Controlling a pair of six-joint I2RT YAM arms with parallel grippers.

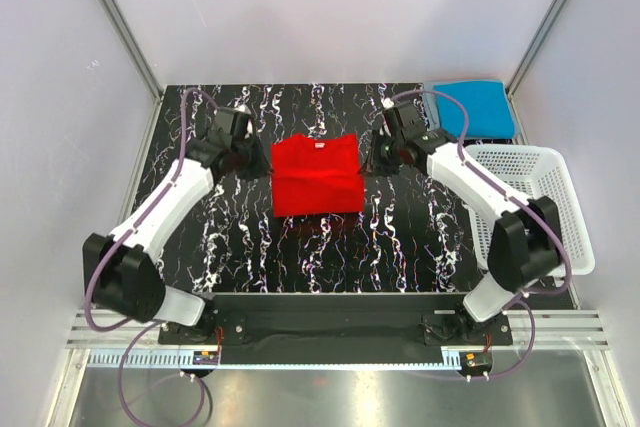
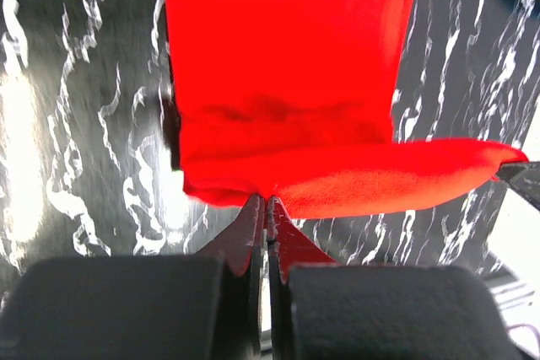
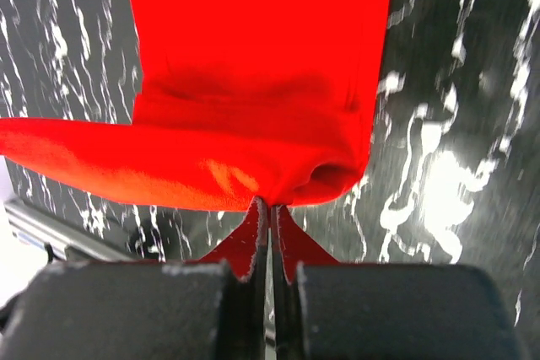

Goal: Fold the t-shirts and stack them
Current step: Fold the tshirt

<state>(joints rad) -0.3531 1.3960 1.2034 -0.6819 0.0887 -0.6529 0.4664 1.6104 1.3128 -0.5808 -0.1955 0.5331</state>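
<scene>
The red t-shirt (image 1: 315,175) lies partly folded in the middle of the black marbled table (image 1: 400,247). My left gripper (image 1: 266,153) is shut on the shirt's left edge. In the left wrist view the closed tips (image 2: 263,201) pinch a lifted fold of the red t-shirt (image 2: 287,82). On the shirt's right edge my right gripper (image 1: 367,158) is shut in the same way. The right wrist view shows its tips (image 3: 268,204) biting the red t-shirt (image 3: 253,65) at a raised hem. A folded bright blue t-shirt (image 1: 472,107) rests at the table's back right corner.
A white plastic mesh basket (image 1: 545,197) stands at the right edge of the table, just behind my right arm. White walls and metal frame posts close in the table at the back and on both sides.
</scene>
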